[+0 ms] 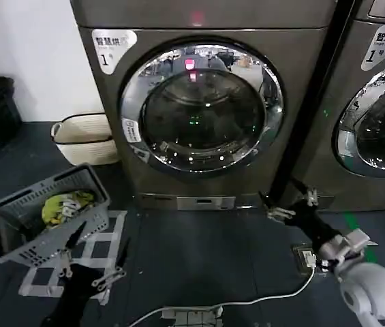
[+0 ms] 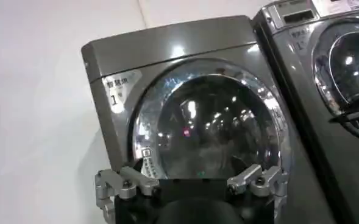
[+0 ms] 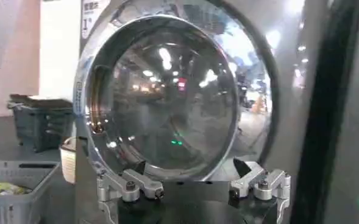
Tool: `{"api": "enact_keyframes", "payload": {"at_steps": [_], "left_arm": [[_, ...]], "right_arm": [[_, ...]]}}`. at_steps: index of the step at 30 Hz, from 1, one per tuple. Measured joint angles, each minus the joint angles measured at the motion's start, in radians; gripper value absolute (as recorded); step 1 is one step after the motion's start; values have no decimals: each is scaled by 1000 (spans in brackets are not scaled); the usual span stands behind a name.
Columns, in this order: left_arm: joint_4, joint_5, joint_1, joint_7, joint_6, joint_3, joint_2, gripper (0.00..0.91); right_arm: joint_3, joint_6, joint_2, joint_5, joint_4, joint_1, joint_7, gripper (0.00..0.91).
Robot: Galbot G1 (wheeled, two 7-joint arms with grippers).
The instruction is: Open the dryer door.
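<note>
The dryer is a dark grey-bronze front loader with a white "1" label and a small red light on top. Its door, a chrome rim around dark glass, sits shut against the front. My right gripper is open, low beside the dryer's lower right corner and short of the door. In the right wrist view the door looms close beyond the open right gripper. My left gripper hangs open near the floor, left of the dryer. Beyond the left gripper in its wrist view stands the door.
A grey laundry basket with yellow-green cloth lies tilted at the left by my left gripper. A woven white basket stands beside the dryer. A neighbouring machine fills the right. A white cable and floor socket lie on the dark floor.
</note>
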Motion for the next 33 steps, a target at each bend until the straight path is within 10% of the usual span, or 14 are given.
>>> {"api": "enact_keyframes", "payload": {"at_steps": [33], "left_arm": [[-4, 7, -2, 3, 6, 1, -13, 907]], "right_arm": [[-498, 99, 22, 82, -376, 565, -84, 907]]}}
